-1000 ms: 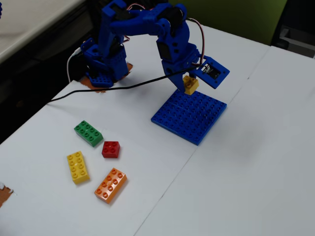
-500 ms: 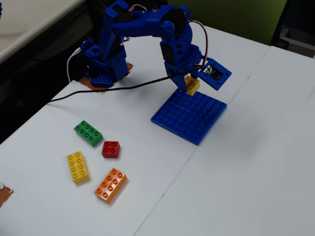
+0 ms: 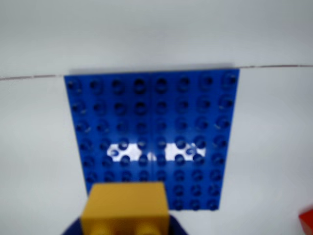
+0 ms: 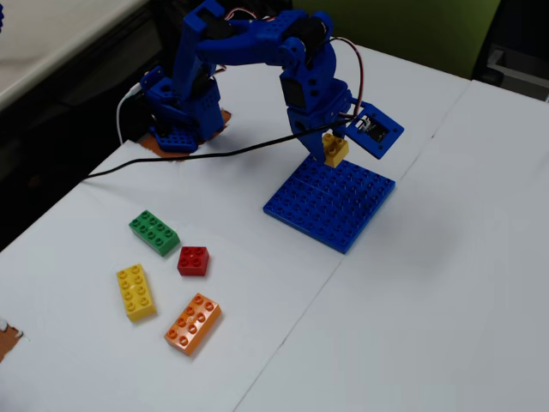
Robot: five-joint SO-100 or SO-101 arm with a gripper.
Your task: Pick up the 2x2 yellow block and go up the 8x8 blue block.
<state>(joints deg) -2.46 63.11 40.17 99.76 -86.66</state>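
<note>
The 2x2 yellow block [image 4: 335, 150] hangs in the air above the far edge of the 8x8 blue block [image 4: 330, 202], clear of its studs. My gripper [image 4: 333, 146] is shut on the yellow block. In the wrist view the yellow block [image 3: 125, 208] fills the bottom middle, with blue jaw parts on either side of it. The blue block [image 3: 152, 137] lies flat below it on the white table.
In the fixed view a green brick [image 4: 154, 233], a red brick [image 4: 193, 260], a long yellow brick [image 4: 135, 292] and an orange brick [image 4: 193, 323] lie at the lower left. A black cable [image 4: 197, 154] runs across the table. A red corner [image 3: 307, 224] shows in the wrist view.
The gripper carried the yellow block slightly to the right over the blue block's far edge between one second and half a second ago. Since then it has held still.
</note>
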